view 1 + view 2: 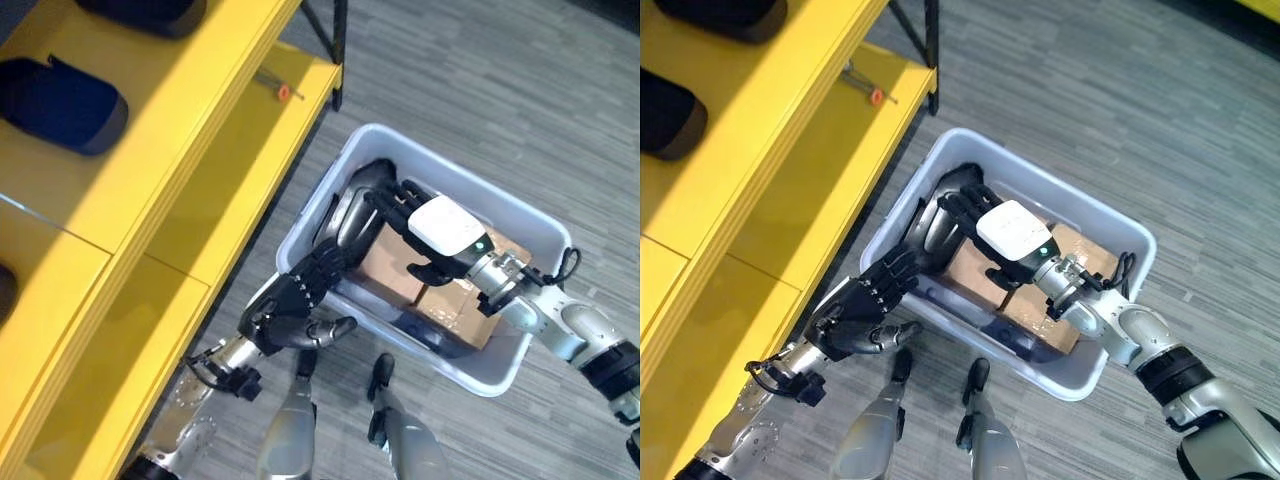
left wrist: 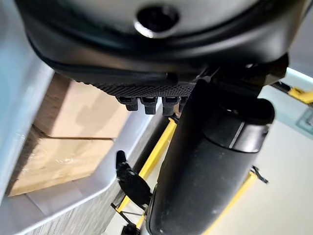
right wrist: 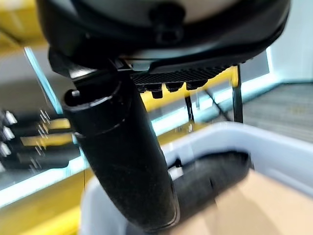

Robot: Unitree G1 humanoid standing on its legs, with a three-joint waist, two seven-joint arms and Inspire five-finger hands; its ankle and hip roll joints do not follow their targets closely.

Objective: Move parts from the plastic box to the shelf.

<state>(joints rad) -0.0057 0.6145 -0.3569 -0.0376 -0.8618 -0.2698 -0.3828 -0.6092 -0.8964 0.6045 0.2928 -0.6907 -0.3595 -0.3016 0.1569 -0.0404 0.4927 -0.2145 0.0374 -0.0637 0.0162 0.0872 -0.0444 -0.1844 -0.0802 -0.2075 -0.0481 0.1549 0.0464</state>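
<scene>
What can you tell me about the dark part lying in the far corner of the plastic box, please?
The dark part is a rounded, glossy black piece with a greyish inner face, seemingly moulded plastic. It lies in the corner of the pale plastic box nearest the yellow shelf, beside the brown cardboard boxes. Both hands are at it: the left hand reaches over the box wall from the shelf side, and the right hand comes from above the cardboard. Neither grips it.

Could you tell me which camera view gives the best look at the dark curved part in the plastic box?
The left eye view: the dark curved part lies at the pale plastic box's far end, beside cardboard boxes. The right eye view shows likewise. The right wrist view shows it blurred, past the right hand.
</scene>
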